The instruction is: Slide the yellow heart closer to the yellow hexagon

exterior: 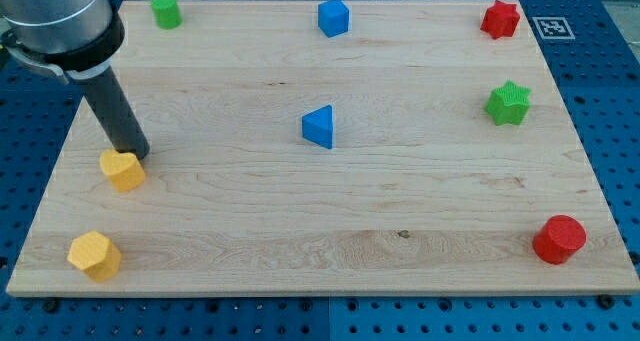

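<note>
Your tip point(139, 154) is touching the yellow heart's point(122, 170) top edge, no grasping tool fitted, and the yellow hexagon point(94, 255) sits apart below, gap unclosed.

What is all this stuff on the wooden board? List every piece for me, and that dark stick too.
wooden board: one, light wood, fills the view, on a blue pegboard
yellow heart: one, view's left
yellow hexagon: one, bottom-left corner
green cylinder: one, top left
blue cube: one, top centre
blue triangle: one, centre
red star: one, top right
green star: one, right edge
red cylinder: one, bottom right
marker tag: one, black-and-white, beyond top-right corner
my tip: one dark rod, touching the heart's upper edge
</note>
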`<state>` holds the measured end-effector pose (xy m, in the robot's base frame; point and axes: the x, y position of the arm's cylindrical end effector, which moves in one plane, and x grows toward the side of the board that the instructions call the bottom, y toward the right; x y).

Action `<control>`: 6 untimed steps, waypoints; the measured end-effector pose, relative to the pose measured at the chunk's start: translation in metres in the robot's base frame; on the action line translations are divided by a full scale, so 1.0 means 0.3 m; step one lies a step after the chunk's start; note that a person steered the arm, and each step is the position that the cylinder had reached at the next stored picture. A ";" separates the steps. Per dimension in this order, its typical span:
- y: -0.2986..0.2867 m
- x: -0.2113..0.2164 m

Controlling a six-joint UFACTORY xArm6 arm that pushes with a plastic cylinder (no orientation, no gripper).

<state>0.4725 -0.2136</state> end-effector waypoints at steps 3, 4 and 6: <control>-0.060 0.027; -0.056 0.067; -0.009 0.131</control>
